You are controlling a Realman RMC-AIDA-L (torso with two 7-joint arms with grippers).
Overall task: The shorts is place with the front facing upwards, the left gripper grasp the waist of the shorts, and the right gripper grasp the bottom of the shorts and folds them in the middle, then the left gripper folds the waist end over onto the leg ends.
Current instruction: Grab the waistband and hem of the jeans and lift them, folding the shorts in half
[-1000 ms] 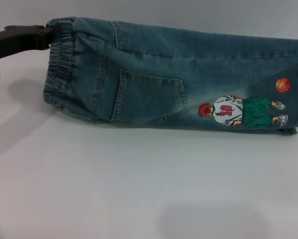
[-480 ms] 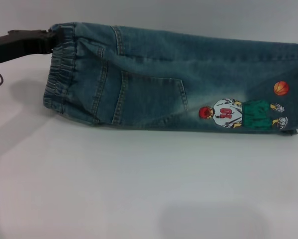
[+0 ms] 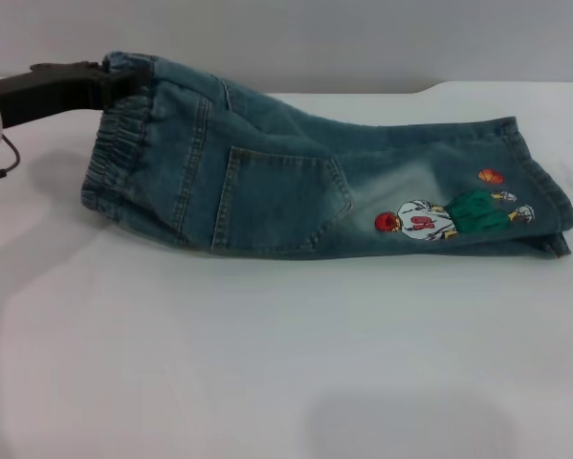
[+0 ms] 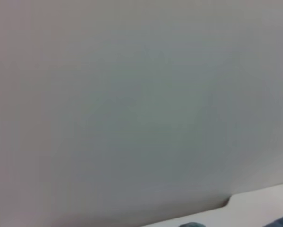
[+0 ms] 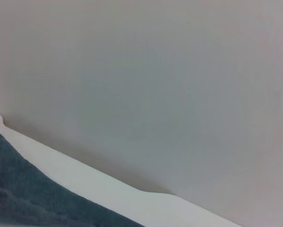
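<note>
The shorts [image 3: 296,182] lie folded lengthwise on the white table, back side up, showing the patch pocket [image 3: 276,206] and the cartoon embroidery [image 3: 429,218]. At the upper left of the head view, my left gripper [image 3: 102,81] is starting to open at the top corner of the waist of the shorts [image 3: 119,153] and holds that end lifted off the table. The leg ends [image 3: 544,206] rest on the table at the right. My right gripper is out of view. A stretch of denim [image 5: 23,189] shows in the right wrist view.
The white table [image 3: 267,363] stretches toward me in front of the shorts. Its far edge [image 5: 84,175] runs along a plain grey wall [image 3: 363,38]. A thin black cable [image 3: 4,167] hangs under my left arm.
The leg end of the shorts has dropped from a raised position down onto the table. The left gripper has kept its hold on the waist and shifted slightly right.
</note>
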